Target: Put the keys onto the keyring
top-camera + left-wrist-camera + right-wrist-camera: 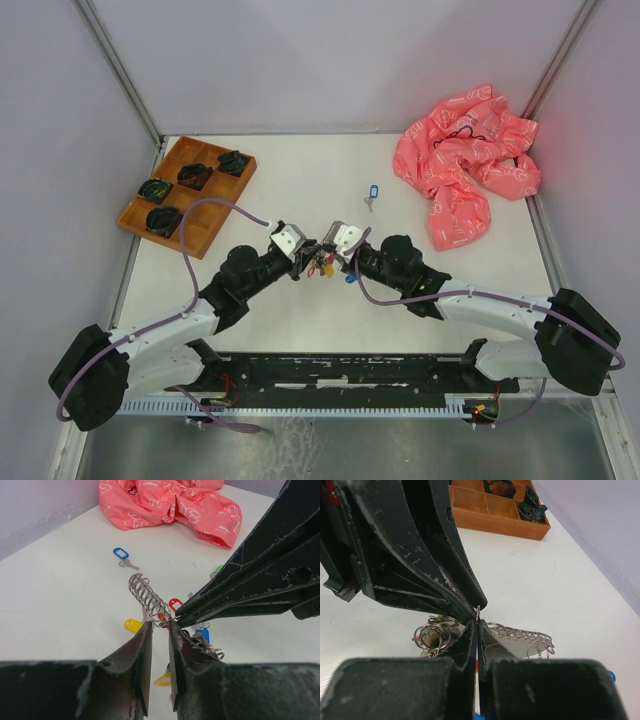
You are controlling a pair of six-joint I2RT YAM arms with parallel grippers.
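Left gripper (160,625): fingers stood a narrow gap apart at the keyring's near end; whether they pinched it could not be told.
Right gripper (476,624): clenched on a thin ring of the keyring, tip to tip with the left.
Keyring (149,596): mid-table (300,170), between both grippers, its coiled part reaching away from them.
Keys (133,625): yellow and red tags lay just beside the keyring.
Blue-tagged key (373,191): alone, farther back.
Wooden tray (187,195): far left.
Pink cloth (465,165): crumpled, far right.
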